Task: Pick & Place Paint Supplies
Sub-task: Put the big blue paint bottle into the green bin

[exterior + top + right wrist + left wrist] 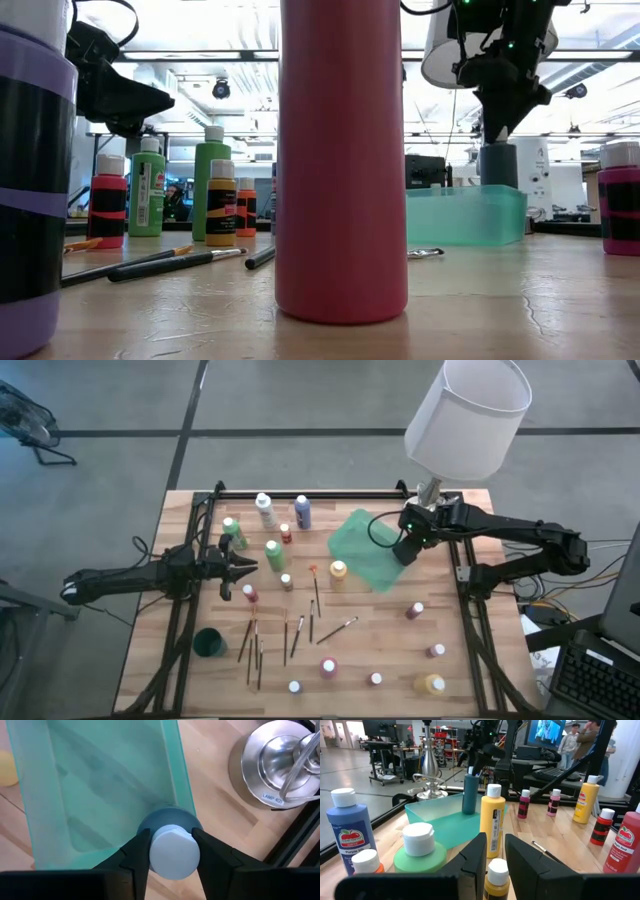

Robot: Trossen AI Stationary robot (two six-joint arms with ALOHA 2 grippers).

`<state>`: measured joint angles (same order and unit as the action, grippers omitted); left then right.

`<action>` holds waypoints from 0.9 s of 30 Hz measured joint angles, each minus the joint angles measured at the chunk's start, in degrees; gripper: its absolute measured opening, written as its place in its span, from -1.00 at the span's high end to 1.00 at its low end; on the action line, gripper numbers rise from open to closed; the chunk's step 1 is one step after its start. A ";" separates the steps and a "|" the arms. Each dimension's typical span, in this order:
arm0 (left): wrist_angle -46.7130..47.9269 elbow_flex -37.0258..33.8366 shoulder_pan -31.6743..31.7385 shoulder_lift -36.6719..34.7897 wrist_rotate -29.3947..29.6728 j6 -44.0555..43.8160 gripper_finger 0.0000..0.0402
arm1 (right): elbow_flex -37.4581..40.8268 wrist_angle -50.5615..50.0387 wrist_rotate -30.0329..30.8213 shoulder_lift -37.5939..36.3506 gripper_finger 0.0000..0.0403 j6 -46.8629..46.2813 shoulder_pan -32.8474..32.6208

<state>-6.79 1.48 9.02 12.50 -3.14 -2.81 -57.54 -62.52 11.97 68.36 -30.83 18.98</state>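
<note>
My right gripper brackets the white cap of the grey bottle, which stands upright in the green tray. I should open wider and lift straight up, so the bottle isn't tipped.

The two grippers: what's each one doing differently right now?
The right gripper hangs over the green tray, while the left gripper hovers among the bottles standing on the bare table. The right gripper's fingers flank the white cap of a grey-blue bottle standing upright in the tray; the left gripper's fingers stand slightly apart with nothing between them. Both are dark two-finger grippers.
</note>
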 joint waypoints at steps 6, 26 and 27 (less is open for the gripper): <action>0.00 -0.02 0.01 -0.01 0.00 0.00 0.62 | 0.00 -0.06 -0.01 0.00 0.22 -0.01 0.00; 0.00 0.00 -0.01 -0.01 0.00 -0.02 0.62 | -6.50 -1.57 0.84 -0.83 -0.09 -0.67 -0.07; 0.00 -0.01 -0.01 0.00 0.00 -0.01 0.62 | -7.46 -2.21 1.32 -0.83 -0.08 -0.66 -0.07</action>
<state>-6.79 1.47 9.02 12.50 -3.14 -2.82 -65.00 -64.73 13.29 67.53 -31.48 18.92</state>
